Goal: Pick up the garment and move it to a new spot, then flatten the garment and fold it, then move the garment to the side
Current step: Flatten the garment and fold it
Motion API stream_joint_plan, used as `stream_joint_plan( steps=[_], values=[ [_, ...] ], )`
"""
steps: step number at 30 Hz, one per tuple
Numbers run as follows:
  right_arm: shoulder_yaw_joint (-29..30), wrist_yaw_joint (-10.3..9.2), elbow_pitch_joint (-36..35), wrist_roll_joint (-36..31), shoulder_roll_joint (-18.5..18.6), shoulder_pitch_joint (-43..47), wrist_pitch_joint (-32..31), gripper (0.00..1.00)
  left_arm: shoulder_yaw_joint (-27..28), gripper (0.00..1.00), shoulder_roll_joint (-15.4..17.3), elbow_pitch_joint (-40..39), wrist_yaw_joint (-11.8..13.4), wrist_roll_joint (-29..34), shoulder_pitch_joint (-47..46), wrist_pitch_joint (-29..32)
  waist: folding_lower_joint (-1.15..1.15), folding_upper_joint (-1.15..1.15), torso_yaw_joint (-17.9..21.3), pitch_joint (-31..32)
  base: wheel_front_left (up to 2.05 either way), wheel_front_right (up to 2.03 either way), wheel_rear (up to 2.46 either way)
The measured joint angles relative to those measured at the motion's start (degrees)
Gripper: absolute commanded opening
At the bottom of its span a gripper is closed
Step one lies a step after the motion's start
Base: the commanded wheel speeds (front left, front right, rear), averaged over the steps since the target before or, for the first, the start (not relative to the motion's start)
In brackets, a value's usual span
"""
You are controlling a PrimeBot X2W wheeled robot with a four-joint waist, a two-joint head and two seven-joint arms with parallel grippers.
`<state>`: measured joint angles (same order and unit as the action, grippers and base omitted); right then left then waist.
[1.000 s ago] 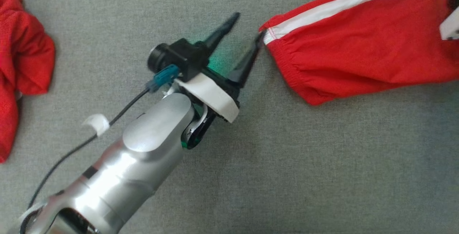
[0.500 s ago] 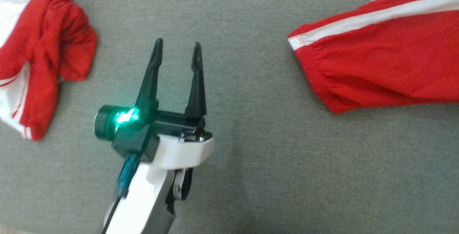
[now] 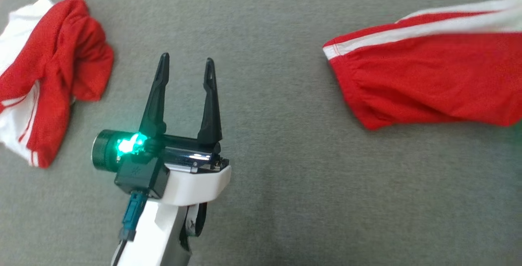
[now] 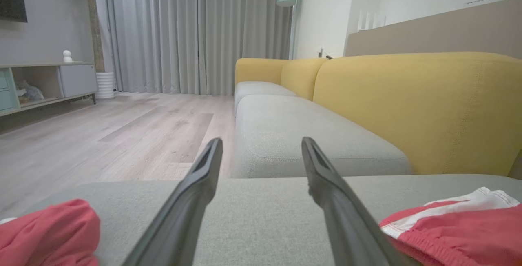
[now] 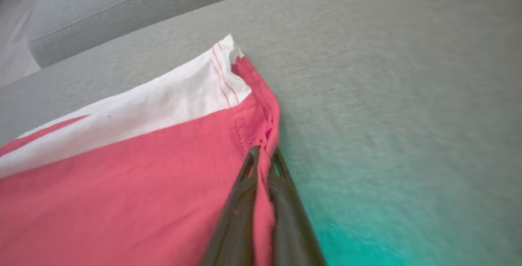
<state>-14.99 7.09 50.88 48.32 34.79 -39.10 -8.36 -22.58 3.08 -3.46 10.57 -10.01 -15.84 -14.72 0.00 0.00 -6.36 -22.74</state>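
The garment (image 3: 428, 82), red with a white side stripe, lies on the grey cushion (image 3: 285, 176) at the right and runs off the right edge. My right gripper (image 5: 265, 151) is shut on the garment (image 5: 122, 176), pinching its red edge just below the white corner. My left gripper (image 3: 186, 58) hovers open over bare cushion, well to the left of the garment's end, with nothing between its fingers. In the left wrist view the garment (image 4: 456, 233) lies to the lower right of the open left gripper (image 4: 262, 142).
A second crumpled red and white cloth (image 3: 53, 74) lies at the far left, also seen as red cloth (image 4: 49, 233). Beyond the cushion stand a yellow sofa back (image 4: 408, 107), another grey seat (image 4: 293, 135), wooden floor (image 4: 122, 135) and a low cabinet (image 4: 40, 82).
The head camera has shifted. My left gripper has drawn back from the garment's end, which it touched a second ago, and now points straight up the view. The right gripper has closed.
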Motion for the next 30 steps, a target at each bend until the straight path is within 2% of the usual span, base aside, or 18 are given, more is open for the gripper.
stream_joint_plan(
  steps=[8, 13, 22, 27, 28, 30],
  values=[
    [0.93, 0.0, 1.79, 0.07, 1.62, 4.54, 6.58, 0.0, 1.03, 1.0, -0.09, 1.79, -2.38, 1.58, 2.65, 0.0, 0.0, 0.0, 4.46, 3.33, 0.0, 0.0, 0.0],
    [0.11, 0.0, -3.55, 0.07, 0.37, 4.43, 9.7, 0.0, 2.64, 1.0, 0.0, 2.66, -3.87, 2.02, 4.2, 0.0, 0.0, 0.0, 6.82, 5.84, 0.0, 0.0, 0.0],
    [-7.64, 0.0, -20.81, -0.63, -4.45, 4.48, 11.55, 0.0, 3.45, 1.0, 0.0, 3.54, -5.64, 2.94, 7.93, 0.0, -0.01, 0.0, 8.96, 10.73, 0.0, 0.0, 0.0],
    [-13.73, 0.0, -25.99, -3.72, -11.33, 6.25, 11.39, 0.0, 3.55, 1.0, -0.02, 3.8, -6.05, 2.92, 9.02, 0.0, -0.01, 0.0, 8.57, 12.53, 0.0, 0.0, 0.0],
    [-15.16, 0.0, -26.29, -4.16, -13.18, 7.16, 11.41, 0.04, 3.53, 1.0, -0.02, 3.87, -6.08, 2.92, 9.13, 0.0, -0.01, 0.0, 8.32, 12.74, 0.0, 0.0, 0.0],
    [-18.35, 0.0, -26.04, -5.04, -16.36, 9.23, 11.38, 0.31, 3.27, 1.0, -0.03, 4.15, -6.22, 2.92, 9.25, 0.0, 0.0, 0.0, 7.64, 13.05, 0.0, 0.0, 0.0]
  ],
)
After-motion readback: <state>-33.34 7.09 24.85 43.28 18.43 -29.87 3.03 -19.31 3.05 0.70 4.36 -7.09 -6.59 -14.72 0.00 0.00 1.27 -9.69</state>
